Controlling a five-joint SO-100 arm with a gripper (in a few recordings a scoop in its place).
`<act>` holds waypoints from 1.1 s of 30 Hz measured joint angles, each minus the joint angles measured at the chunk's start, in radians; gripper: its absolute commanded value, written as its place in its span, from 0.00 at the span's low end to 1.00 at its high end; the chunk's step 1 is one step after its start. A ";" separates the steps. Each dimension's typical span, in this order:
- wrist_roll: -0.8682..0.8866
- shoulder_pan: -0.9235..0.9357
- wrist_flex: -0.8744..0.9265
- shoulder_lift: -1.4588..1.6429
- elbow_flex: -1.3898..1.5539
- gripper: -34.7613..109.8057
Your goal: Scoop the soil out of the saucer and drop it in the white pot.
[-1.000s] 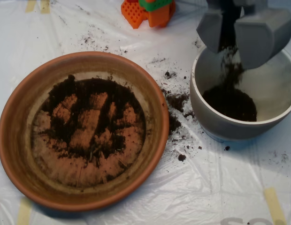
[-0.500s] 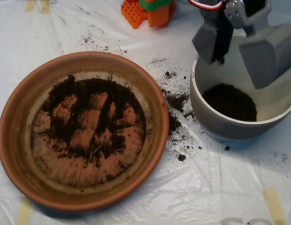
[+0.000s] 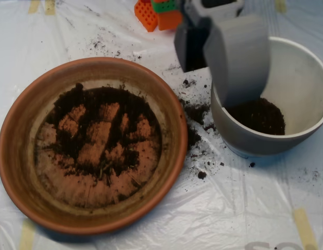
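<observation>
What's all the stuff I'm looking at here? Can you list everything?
saucer: one, orange-brown terracotta, left half of the picture.
soil: dark brown-black; a thin patchy layer in the saucer, a heap in the white pot, spilled crumbs on the sheet between the two.
white pot: one, off-white inside, greyish outside, at right.
plastic sheet: one, whitish, crinkled, covering the table.
tape strips: several, pale yellow, near the top and bottom edges.
orange block: orange with a green piece, top centre.
scoop: one, grey, two shells, over the pot's left rim.
</observation>
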 measured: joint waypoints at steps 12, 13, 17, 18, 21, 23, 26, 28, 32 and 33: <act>0.044 0.336 -0.337 0.035 0.581 0.60; 0.052 0.347 -0.359 0.023 0.609 0.60; 0.074 0.365 -0.402 -0.107 0.627 0.62; 0.064 0.370 -0.400 -0.147 0.626 0.62; 0.074 0.387 -0.388 -0.285 0.580 0.62; 0.081 0.393 -0.364 -0.367 0.532 0.62; 0.086 0.407 -0.353 -0.422 0.489 0.63; 0.086 0.419 -0.339 -0.437 0.463 0.63; 0.084 0.436 -0.282 -0.515 0.359 0.65; 0.075 0.442 -0.268 -0.540 0.330 0.65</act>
